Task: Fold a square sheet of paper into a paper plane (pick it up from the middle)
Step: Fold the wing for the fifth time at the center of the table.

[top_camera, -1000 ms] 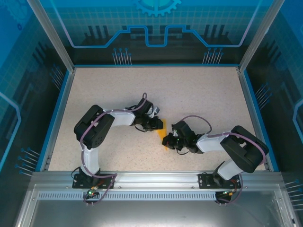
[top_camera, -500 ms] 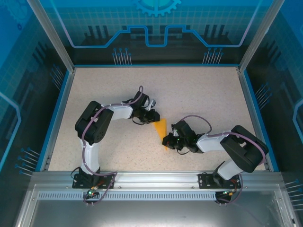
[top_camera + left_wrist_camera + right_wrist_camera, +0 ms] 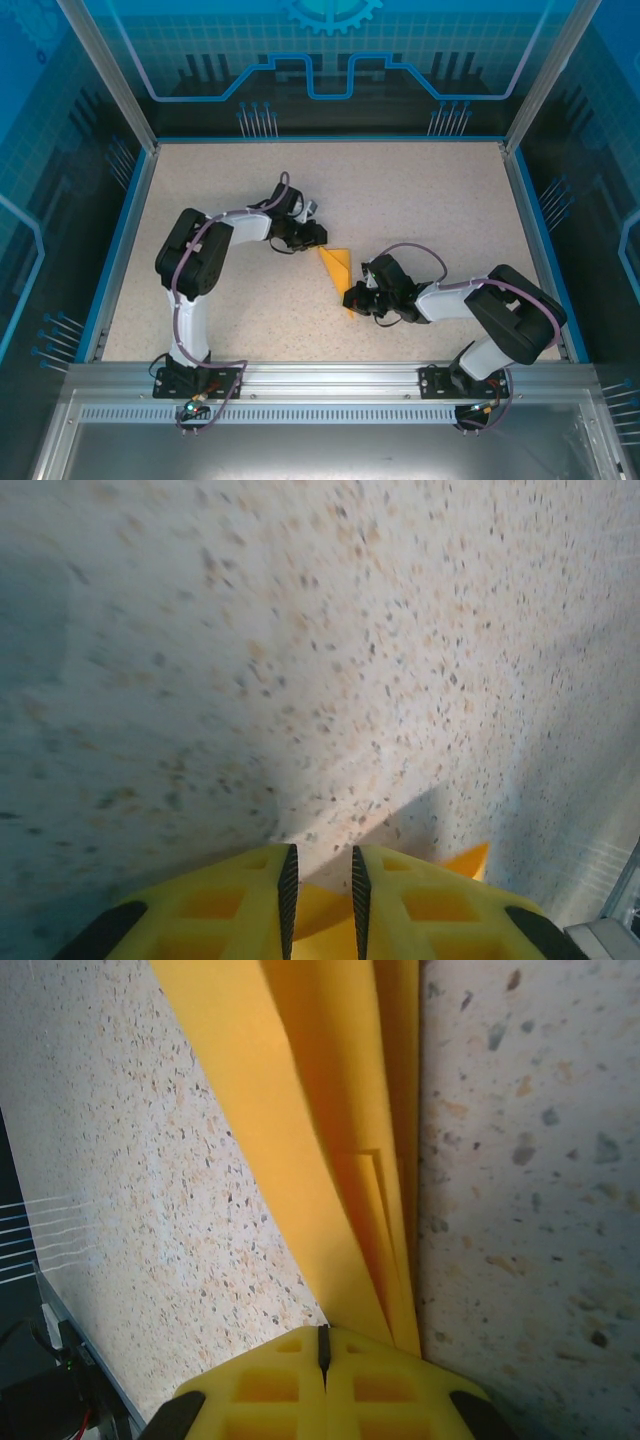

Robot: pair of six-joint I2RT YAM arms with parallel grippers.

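Note:
The orange-yellow paper plane (image 3: 338, 266) lies mid-table as a slim folded dart, its tip pointing to the near edge. My right gripper (image 3: 356, 298) is shut on its near, pointed end; in the right wrist view the folded layers (image 3: 330, 1140) run away from the closed jaws (image 3: 323, 1348). My left gripper (image 3: 316, 238) sits just up-left of the wide tail end, apart from it. Its pads (image 3: 288, 885) stand a narrow gap apart with the orange-yellow paper showing between them. A bit of the orange-yellow paper (image 3: 468, 859) peeks out beneath and beside the left fingers.
The speckled beige table (image 3: 420, 200) is ringed by a blue rim (image 3: 118, 250), with glass walls beyond. The arm bases sit on the metal rail (image 3: 330, 378) at the near edge.
My left gripper has pulled back up-left off the paper, uncovering the plane's wide tail end, and its jaws have eased apart slightly. The right gripper has stayed where it was, still shut.

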